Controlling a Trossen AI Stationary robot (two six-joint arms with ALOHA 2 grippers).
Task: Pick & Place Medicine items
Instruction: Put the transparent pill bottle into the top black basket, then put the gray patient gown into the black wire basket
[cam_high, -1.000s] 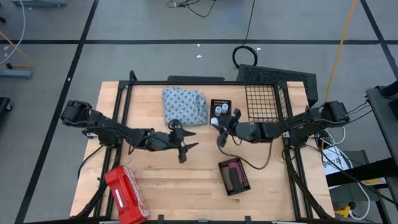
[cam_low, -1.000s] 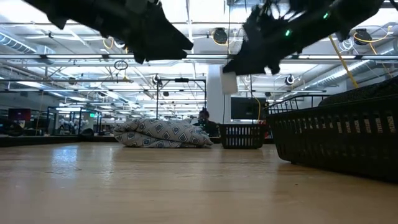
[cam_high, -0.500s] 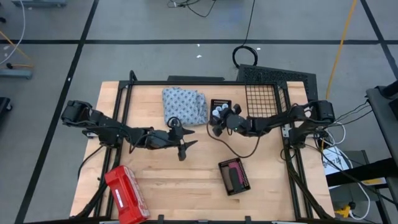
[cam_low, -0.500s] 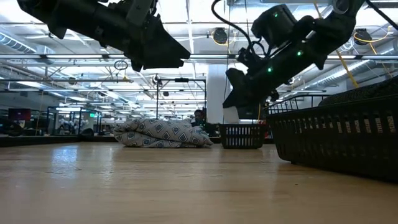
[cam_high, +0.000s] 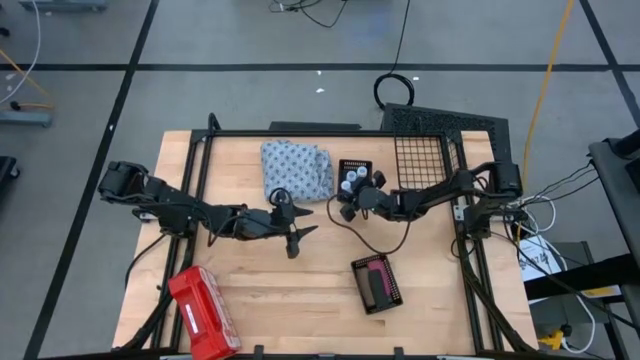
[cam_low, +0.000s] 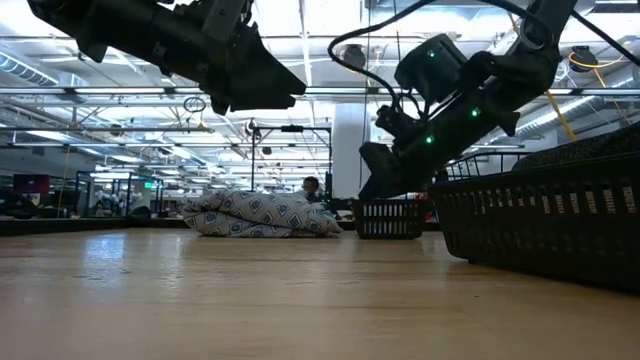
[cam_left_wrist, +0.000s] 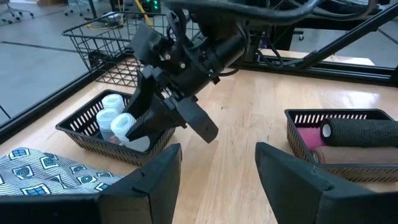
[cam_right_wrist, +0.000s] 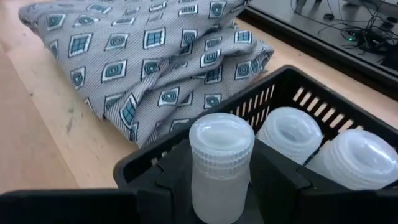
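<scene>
My right gripper (cam_high: 346, 200) is shut on a small white bottle (cam_right_wrist: 221, 165) with a pale lid, at the near corner of a small black basket (cam_high: 356, 168). Two more white bottles (cam_right_wrist: 289, 134) (cam_right_wrist: 357, 158) stand in that basket. A second black basket (cam_high: 377, 283) nearer the table's front holds the pink-red, black (cam_left_wrist: 367, 130) and brown (cam_left_wrist: 354, 154) tubes. My left gripper (cam_high: 297, 238) hovers open above mid-table, touching nothing. My right gripper pinches the white bottle by its body (cam_right_wrist: 219, 193), below the lid, one finger on each side. The fingers (cam_left_wrist: 155, 118) slant down from the table's right. The bottle is held tilted, clear of the table, over the small basket's near rim (cam_right_wrist: 149, 162).
A folded blue-white patterned cloth (cam_high: 296, 170) lies just left of the small basket. A large wire basket (cam_high: 425, 165) stands at the far right. A red plastic case (cam_high: 203, 312) lies at the near left corner. Bare wood shows between the arms.
My right gripper has carried the white bottle toward the far edge and a little left, and has come down from high above the table to the small basket beside the cloth. My left arm has kept still.
</scene>
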